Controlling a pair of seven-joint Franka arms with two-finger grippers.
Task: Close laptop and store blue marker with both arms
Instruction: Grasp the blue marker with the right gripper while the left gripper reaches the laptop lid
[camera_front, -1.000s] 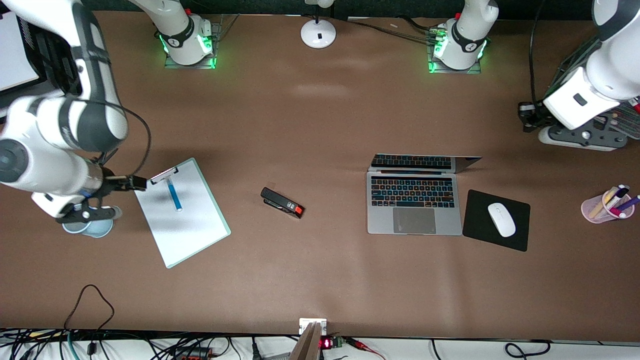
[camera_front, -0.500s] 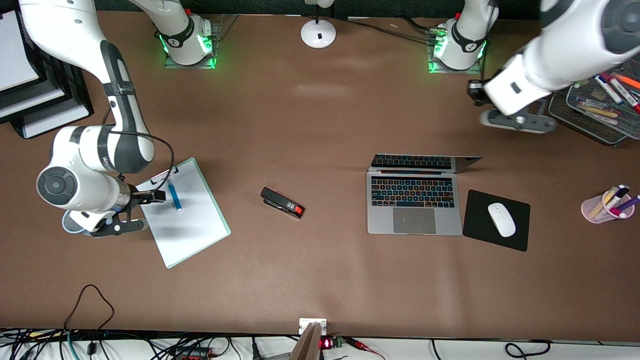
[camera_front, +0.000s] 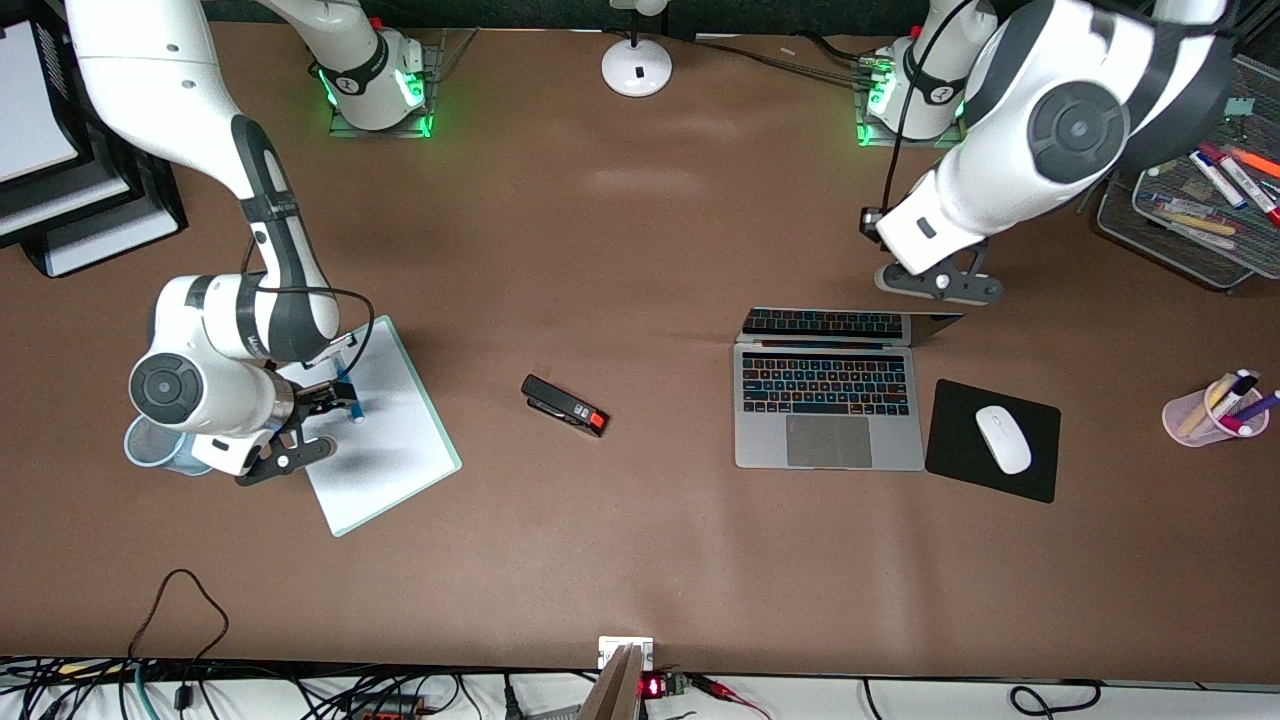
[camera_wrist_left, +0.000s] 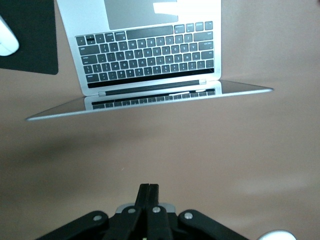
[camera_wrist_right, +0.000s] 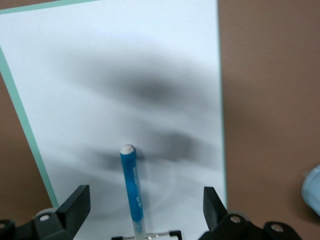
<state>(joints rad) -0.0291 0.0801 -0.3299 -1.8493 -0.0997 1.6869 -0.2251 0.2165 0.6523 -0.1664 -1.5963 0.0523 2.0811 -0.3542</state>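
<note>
The silver laptop (camera_front: 828, 400) stands open near the left arm's end of the table, its lid (camera_front: 850, 325) raised and its keys lit. It also shows in the left wrist view as the laptop (camera_wrist_left: 150, 50). My left gripper (camera_front: 935, 283) hangs shut and empty over the bare table just past the lid's top edge, seen close up as the left gripper (camera_wrist_left: 149, 187). The blue marker (camera_front: 354, 408) lies on a clipboard's white sheet (camera_front: 385, 440). My right gripper (camera_front: 315, 420) is over it, open, with the blue marker (camera_wrist_right: 130, 185) between the wide-spread fingers of the right gripper (camera_wrist_right: 145, 195), untouched.
A black stapler (camera_front: 565, 405) lies mid-table. A white mouse (camera_front: 1003, 438) rests on a black mouse pad (camera_front: 1030, 475) beside the laptop. A pink pen cup (camera_front: 1190, 420) and a mesh tray (camera_front: 1120, 225) of markers sit at the left arm's end. A blue cup (camera_front: 150, 450) stands by the clipboard.
The right arm has come down over the marker. The left arm has travelled from the mesh tray to the table by the laptop's lid. Neither gripper changed state.
</note>
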